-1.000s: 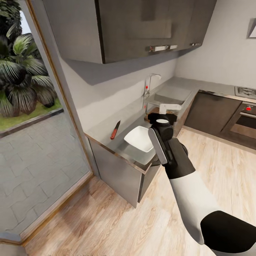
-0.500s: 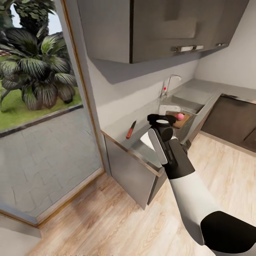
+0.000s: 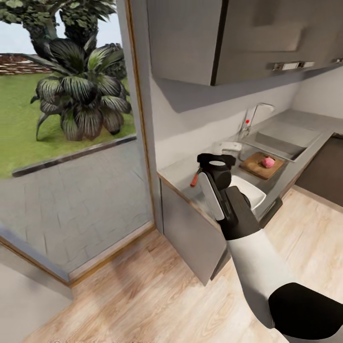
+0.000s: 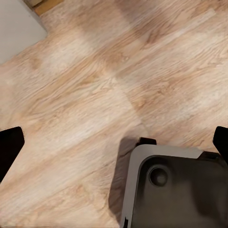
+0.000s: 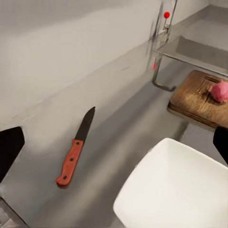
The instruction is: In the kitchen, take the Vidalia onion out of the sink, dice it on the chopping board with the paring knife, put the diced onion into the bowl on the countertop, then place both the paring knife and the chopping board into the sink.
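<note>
Wooden chopping board (image 5: 197,97) bearing pinkish onion (image 5: 219,91), paring knife (image 5: 76,148) flat beside white bowl (image 5: 178,190), laid ready for dicing; right gripper (image 5: 114,147) spread wide, empty.

Light wood plank floor (image 3: 157,286), grey wall (image 3: 200,119), dark overhead cabinets (image 3: 238,38), and a tall glass door (image 3: 71,143) onto paving and palms (image 3: 85,100).

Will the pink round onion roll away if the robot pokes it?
Probably. The pink round onion looks ball-shaped and sits loose on the flat brown wooden chopping board, so a nudge could roll it. The board has no raised edge to catch it. It looks smooth, maybe slippery.
</note>
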Controlling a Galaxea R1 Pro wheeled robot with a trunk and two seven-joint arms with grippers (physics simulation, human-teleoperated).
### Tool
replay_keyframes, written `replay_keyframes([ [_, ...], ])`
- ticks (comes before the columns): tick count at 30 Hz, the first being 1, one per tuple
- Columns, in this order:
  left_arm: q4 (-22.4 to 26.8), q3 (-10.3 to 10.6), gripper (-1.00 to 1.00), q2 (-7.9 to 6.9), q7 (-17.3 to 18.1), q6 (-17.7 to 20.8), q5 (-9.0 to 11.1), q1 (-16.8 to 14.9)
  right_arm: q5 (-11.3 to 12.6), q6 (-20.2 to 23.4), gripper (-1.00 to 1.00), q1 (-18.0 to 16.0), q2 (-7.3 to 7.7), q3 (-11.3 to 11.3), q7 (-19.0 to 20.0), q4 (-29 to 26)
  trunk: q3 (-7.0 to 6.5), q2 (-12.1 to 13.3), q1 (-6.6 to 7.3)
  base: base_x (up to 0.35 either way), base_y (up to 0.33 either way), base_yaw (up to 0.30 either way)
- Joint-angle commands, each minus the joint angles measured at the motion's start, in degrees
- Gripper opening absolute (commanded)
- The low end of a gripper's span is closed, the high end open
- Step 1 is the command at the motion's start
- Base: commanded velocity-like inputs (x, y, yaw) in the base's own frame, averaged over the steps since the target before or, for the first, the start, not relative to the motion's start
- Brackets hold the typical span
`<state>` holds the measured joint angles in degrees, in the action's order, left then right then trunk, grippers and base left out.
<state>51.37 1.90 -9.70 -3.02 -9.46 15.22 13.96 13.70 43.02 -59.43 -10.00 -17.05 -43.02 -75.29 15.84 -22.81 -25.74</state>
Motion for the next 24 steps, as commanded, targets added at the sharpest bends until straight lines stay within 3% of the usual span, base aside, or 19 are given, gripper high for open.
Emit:
replay_keyframes([
  [1, 0.1, 0.2, 1.0, -0.06, -0.3, -0.1, 0.3, 0.0, 0.6, 0.1, 1.0, -0.1, 0.0, -0.1, -0.6, 0.0, 0.1, -0.1, -0.04, 0.078, 0.0, 0.287],
  [7, 0.0, 0.2, 1.0, -0.06, -0.3, -0.1, 0.3, 0.0, 0.5, 0.0, 1.0, 1.0, 0.0, -0.1, -0.4, 0.2, 0.1, -0.1, -0.04, 0.243, 0.0, 0.277],
  [11, 0.0, 0.2, 1.0, -0.06, -0.3, -0.1, 0.3, 0.0, 1.0, -1.9, 1.0, 1.7, 0.0, -0.1, -0.2, 0.5, 0.1, -0.1, -0.04, 0.334, 0.0, 0.091],
  [14, 0.0, 0.2, 1.0, -0.06, -0.3, -0.1, 0.3, 0.0, 5.2, -2.9, 1.0, 2.3, 0.0, 0.0, 0.1, 0.8, 0.1, -0.1, -0.04, 0.193, 0.0, 0.012],
  [16, 0.0, 0.2, 1.0, -0.06, -0.3, -0.1, 0.3, 0.0, 9.7, -3.8, 1.0, 2.6, 0.0, 0.0, 0.5, 2.1, 0.1, -0.1, -0.04, 0.056, 0.0, 0.003],
  [19, -0.1, 0.2, 1.0, -0.06, -0.3, -0.1, 0.3, 0.0, 11.3, -6.6, 1.0, 2.6, 0.0, 0.0, 0.6, 4.5, 0.1, -0.1, -0.04, 0.013, 0.0, 0.001],
  [24, -0.4, 0.2, 1.0, -0.06, -0.3, -0.1, 0.3, 0.0, 11.7, -9.1, 1.0, 2.7, 0.0, 0.0, 0.7, 7.0, 0.1, -0.1, -0.04, 0.001, 0.0, 0.0],
])
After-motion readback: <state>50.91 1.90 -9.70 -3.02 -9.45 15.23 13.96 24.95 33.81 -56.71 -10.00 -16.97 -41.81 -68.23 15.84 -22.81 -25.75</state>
